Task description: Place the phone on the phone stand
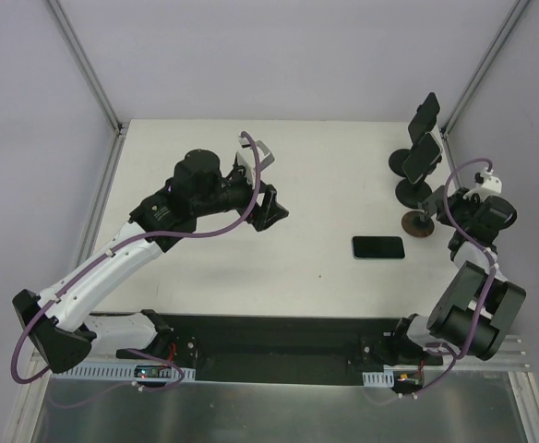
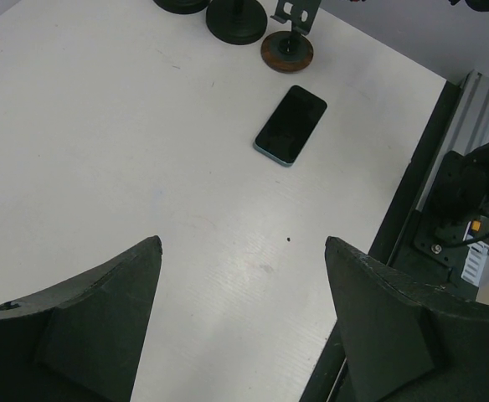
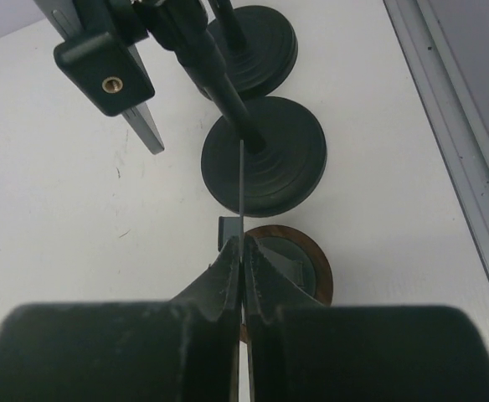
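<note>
While the phone lies flat: it rests dark face up on the white table, near the phone stand and well apart from the left gripper.
Left gripper: spread wide and empty, hovering above the table with the phone ahead of it. We judge this is the arm for the pick.
Right gripper: pressed together on the thin metal plate of the phone stand, the one with the brown base. We think it steadies the stand.
Step in hand: to let go of the stand's plate with the right gripper.
How to pick the phone well: we should put one finger on each long edge of the phone, go low enough to catch its thin body, and close gently so that it does not slide.
Neighbours: the two other stands with black bases are just beside the target, so we should approach from the open table side.
Risk: the right fingers cover part of the plate, and we cannot tell how much stays free for the phone.
</note>
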You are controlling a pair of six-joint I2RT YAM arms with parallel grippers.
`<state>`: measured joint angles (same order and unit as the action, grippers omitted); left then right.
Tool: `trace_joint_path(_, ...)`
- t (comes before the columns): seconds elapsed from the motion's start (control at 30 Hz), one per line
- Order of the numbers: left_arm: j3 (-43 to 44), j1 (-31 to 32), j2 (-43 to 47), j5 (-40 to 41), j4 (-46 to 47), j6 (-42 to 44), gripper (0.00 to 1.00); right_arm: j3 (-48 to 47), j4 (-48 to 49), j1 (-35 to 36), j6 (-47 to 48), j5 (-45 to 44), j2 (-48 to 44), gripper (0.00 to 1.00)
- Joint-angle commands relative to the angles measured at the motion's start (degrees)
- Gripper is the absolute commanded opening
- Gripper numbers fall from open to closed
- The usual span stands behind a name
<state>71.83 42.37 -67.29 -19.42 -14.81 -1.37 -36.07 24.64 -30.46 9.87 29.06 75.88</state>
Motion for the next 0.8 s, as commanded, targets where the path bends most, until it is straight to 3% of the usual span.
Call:
trace_joint_path(0.0, -0.11, 1.14, 0.23, -1.23, 2.42, -0.74, 0.77, -3.47, 3.93, -0.74, 1.56, 4.17, 1.56, 0.01)
trace_joint_path(0.07, -0.11, 1.31, 0.14, -1.41, 2.42, -0.83, 0.77, -4.09, 0.25, -0.74, 2.08, 2.5, 0.77, 0.05)
trace_joint_path(0.1, -0.11, 1.31, 0.23, -1.58, 2.42, -0.83, 0.77, -3.92, -0.21, -0.74, 2.17, 2.06, 0.33, 0.12)
trace_joint_path(0.13, -0.03, 1.4, 0.23, -1.76, 2.5, -1.01, 0.77, -3.65, -0.3, -0.74, 1.04, 0.66, -0.2, 0.4)
trace_joint_path(0.23, 0.06, 1.4, 0.4, -2.29, 2.42, -1.18, 0.77, -2.86, -2.83, -0.57, -0.63, -4.33, -3.36, 0.65)
trace_joint_path(0.33, -0.03, 1.4, 0.31, -2.2, 2.5, -1.27, 0.77, -5.31, -11.69, -0.22, -2.13, -11.62, -7.66, 0.78)
trace_joint_path(0.4, 0.06, 1.4, 0.4, -2.29, 2.5, -1.36, 0.78, -7.42, -21.53, 0.31, -5.02, -16.55, -12.31, 0.81)
trace_joint_path(0.47, 0.06, 1.4, 0.23, -2.2, 2.5, -1.36, 0.77, -8.04, -32.04, 2.15, -7.48, -26.38, -17.83, 0.99)
trace_joint_path(0.53, 0.06, 1.4, 0.23, -2.11, 2.5, -1.36, 0.77, -7.26, -36.84, 4.43, -9.33, -31.67, -21.1, 0.97)
trace_joint_path(0.67, 0.15, 1.4, -0.04, -2.64, 2.5, -1.88, 0.77, -1.82, -41.34, 9.44, -14.52, -30.21, -29.36, 0.96)
trace_joint_path(0.77, 0.15, 1.4, -0.21, -2.55, 2.5, -1.97, 0.77, 2.14, -40.38, 18.3, -15.75, -30.55, -31.05, 0.97)
